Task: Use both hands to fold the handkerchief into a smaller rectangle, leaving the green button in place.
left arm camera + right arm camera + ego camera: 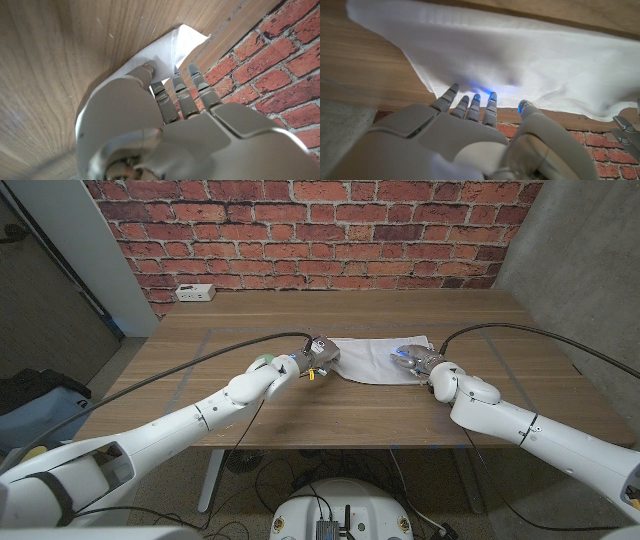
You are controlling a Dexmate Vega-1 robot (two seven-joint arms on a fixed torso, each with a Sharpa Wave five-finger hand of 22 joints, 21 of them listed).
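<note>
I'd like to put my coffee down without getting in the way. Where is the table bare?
Bare wood lies behind the handkerchief toward the white box, and along the table's far right. It is crowded mid-table, where the left robot hand and right robot hand meet the cloth.

We've got the handkerchief (378, 358) lying mid-table (200, 395), our left hand (318, 358) at its left edge, our right hand (418, 362) at its right edge. A button (264, 362) sits left of the left hand.

Wooden table before a red brick wall (330, 225)

A white rectangular power strip (194, 293) lies at the brown wooden table's (250, 315) far left corner.
</note>
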